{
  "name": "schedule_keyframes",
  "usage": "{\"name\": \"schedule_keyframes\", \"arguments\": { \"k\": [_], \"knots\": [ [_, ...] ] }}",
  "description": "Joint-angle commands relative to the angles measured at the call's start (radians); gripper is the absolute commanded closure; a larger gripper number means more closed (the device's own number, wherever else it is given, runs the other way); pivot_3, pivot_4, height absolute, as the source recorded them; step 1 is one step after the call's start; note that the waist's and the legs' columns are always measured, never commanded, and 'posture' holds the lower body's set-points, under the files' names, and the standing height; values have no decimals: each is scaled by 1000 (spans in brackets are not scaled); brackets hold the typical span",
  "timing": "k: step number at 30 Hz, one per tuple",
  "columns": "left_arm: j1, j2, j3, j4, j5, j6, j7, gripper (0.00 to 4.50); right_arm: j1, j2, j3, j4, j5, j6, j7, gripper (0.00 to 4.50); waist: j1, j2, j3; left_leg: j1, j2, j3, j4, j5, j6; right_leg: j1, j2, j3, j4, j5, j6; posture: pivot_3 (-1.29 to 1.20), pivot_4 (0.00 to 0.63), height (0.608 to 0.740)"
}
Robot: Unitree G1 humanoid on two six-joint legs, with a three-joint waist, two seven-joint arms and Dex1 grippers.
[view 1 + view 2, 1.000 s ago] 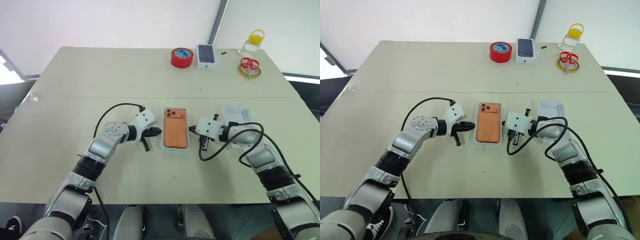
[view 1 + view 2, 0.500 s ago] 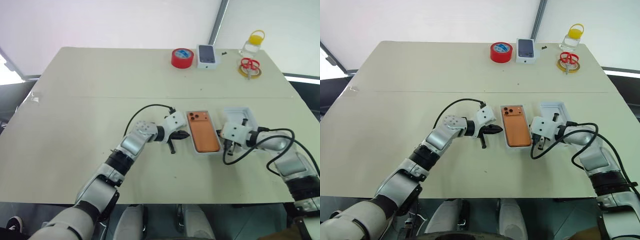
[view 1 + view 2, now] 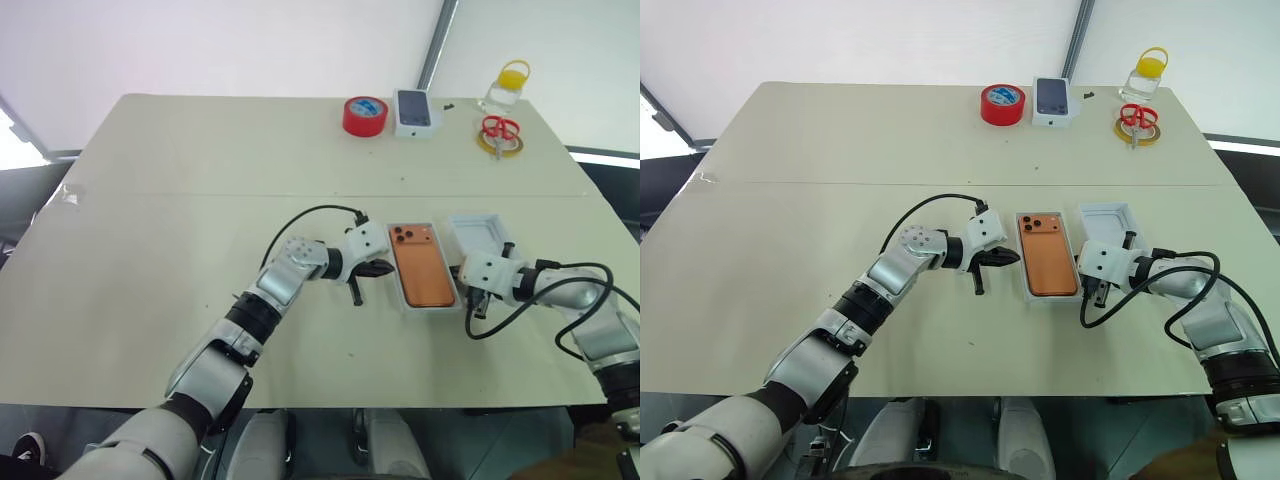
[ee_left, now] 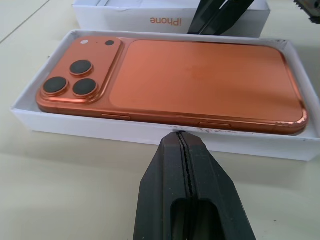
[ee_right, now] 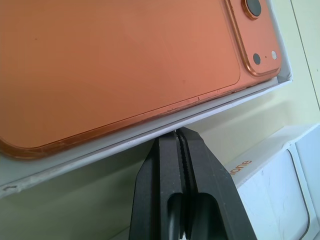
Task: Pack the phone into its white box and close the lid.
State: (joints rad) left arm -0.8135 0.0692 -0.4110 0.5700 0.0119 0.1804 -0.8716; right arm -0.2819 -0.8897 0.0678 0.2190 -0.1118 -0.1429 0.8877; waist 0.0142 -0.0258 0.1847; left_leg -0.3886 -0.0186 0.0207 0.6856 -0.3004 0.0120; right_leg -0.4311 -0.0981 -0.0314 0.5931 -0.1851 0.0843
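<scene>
Toward the beige table's [image 3: 200,200] near right edge, the phone [image 3: 1047,255] already lies in the white box [image 4: 150,134]; both pressed-together grippers, left [image 3: 1012,257] and right [image 5: 178,134], flank it. Still to do: fitting the lid [image 3: 1106,222], lying just beside.

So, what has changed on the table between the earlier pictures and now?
The white box with the phone in it has slid to the robot's right, until it lies next to the lid. The shut left gripper and right gripper moved with it, one at each long side. The red tape roll, the small box and the scissors stayed.
</scene>
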Motion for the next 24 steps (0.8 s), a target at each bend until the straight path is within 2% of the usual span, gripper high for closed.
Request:
{"name": "schedule_keyframes", "arguments": {
  "k": [1, 8, 16, 19, 22, 24],
  "knots": [
    [-25, 25, 51, 24, 6, -34, 30, 4500, 13, -37, -27, -20, 10, 7, 19, 4444, -1, 0, 0, 0, 0, 0, 0, 0, 0, 0, 0, 0, 0, 0, 0, 0, 150, 739],
    [13, 106, 127, -13, -27, -47, 30, 4500, -4, -73, -69, -21, 23, 7, 9, 4444, -1, 0, 0, 0, 0, 0, 0, 0, 0, 0, 0, 0, 0, 0, 0, 0, 150, 739],
    [70, 137, 190, -115, -59, -49, 33, 4500, -151, 5, 3, 160, -67, -45, -99, 4444, -2, 0, 0, 0, 0, 0, 0, 0, 0, 0, 0, 0, 1, 0, 0, 0, 150, 739],
    [96, 158, 223, -177, -119, 54, -4, 4500, -204, 5, 33, 246, -133, -66, -154, 4444, -3, 1, 0, 0, 0, 1, 0, 0, 0, 0, 0, 0, 1, 0, 0, 0, 150, 739],
    [122, 201, 248, -203, -115, 39, 9, 4500, -208, -16, 38, 292, -139, -90, -145, 4444, -2, 1, 0, 0, 0, 1, 0, 0, 0, 0, 0, 0, 1, 0, 0, 0, 150, 739],
    [146, 239, 274, -240, -146, 58, -21, 4500, -186, -24, 7, 263, -86, -69, -101, 4444, -4, 1, 0, 0, 0, 1, 0, 0, 0, 0, 0, 0, 1, 0, 0, 0, 150, 739]
  ]
}}
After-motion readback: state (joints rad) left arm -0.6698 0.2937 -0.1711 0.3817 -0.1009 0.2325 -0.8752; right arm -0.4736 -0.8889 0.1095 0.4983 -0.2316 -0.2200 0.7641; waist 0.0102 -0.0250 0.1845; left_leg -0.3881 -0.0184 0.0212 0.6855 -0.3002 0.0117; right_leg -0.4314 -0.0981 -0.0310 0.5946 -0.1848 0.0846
